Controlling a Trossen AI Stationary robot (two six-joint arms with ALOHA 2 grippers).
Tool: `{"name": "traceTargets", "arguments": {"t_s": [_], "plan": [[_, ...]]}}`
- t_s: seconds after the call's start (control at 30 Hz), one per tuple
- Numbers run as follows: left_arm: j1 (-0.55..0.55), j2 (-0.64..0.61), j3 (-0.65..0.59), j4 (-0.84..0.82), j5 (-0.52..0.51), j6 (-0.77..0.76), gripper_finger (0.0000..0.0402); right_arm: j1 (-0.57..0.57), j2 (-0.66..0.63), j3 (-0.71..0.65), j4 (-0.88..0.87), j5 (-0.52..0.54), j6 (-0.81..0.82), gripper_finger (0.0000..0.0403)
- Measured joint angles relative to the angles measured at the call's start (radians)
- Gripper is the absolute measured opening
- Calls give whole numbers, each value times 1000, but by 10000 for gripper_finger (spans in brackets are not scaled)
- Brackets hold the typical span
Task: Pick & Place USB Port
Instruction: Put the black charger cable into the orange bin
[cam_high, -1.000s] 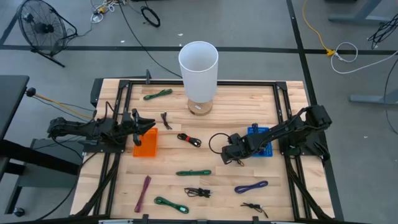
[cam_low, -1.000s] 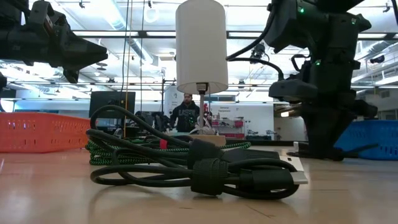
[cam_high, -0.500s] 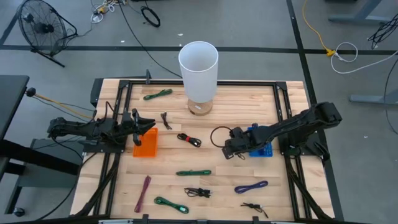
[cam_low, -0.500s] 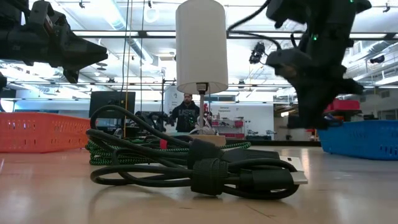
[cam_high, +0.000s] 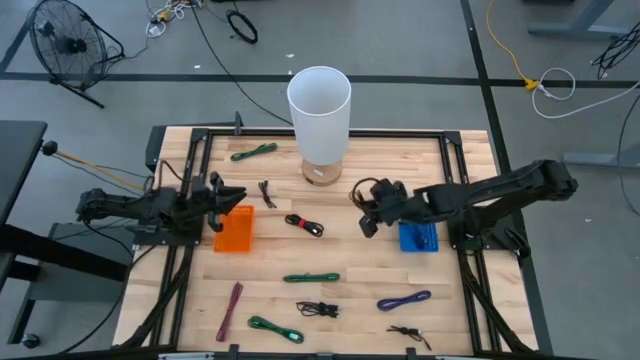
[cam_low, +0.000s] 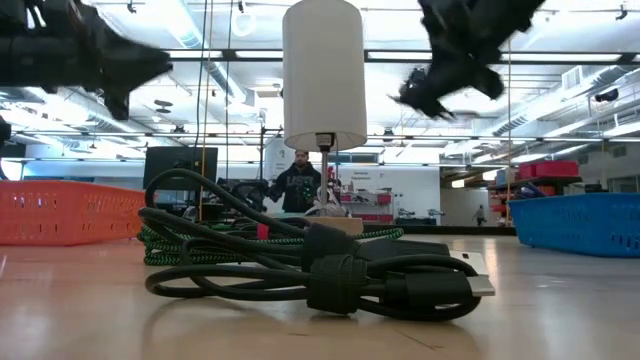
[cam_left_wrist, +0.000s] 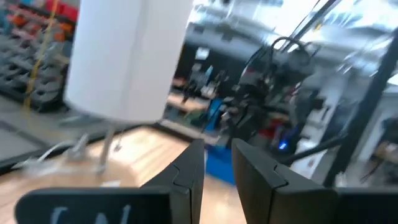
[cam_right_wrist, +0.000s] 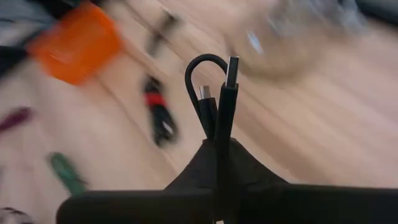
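Observation:
A black USB cable (cam_high: 362, 188) hangs in the air at the table's right middle, with my right gripper (cam_high: 370, 212) shut on it. In the right wrist view its silver plug (cam_right_wrist: 232, 65) and a small loop (cam_right_wrist: 200, 67) stick out past the fingertips. The low view shows this gripper (cam_low: 440, 85) high above the tabletop. My left gripper (cam_high: 225, 203) hovers over the orange bin (cam_high: 234, 234) at the left. Its fingers stand a narrow gap apart (cam_left_wrist: 217, 171) with nothing between them. My right gripper pinches the black cable between its two fingers, on doubled strands (cam_right_wrist: 219, 130) a short way behind the plug. The fingers slant down from the table's right side. The cable is lifted clear of the table, with plug and loop reaching beyond the fingertips.
A tall white cylinder (cam_high: 319, 110) stands at the far middle and a blue bin (cam_high: 418, 238) lies under my right arm. Several cables lie on the wood: green (cam_high: 311, 277), black-red (cam_high: 304, 224), purple (cam_high: 404, 299) and black (cam_high: 318, 309). A coiled black cable (cam_low: 320, 265) fills the low view.
My right gripper has risen well above the table and drifted toward the far edge, turning as it went. The black cable has come up with it, off the wood beside the blue bin and clear of the table.

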Motion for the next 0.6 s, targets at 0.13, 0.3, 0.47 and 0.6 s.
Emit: {"name": "traceTargets", "arguments": {"t_s": [0.13,0.3,0.47,0.6], "plan": [[0,60,0,159,84,-23,85,-23,-5,0,177,-54,-204,0],[0,321,76,277,100,-25,85,-75,-5,0,317,-132,-350,0],[15,679,253,427,178,97,85,-110,-5,0,435,-199,-444,0],[72,910,423,444,274,132,85,-106,-5,0,539,-248,-513,0]]}}
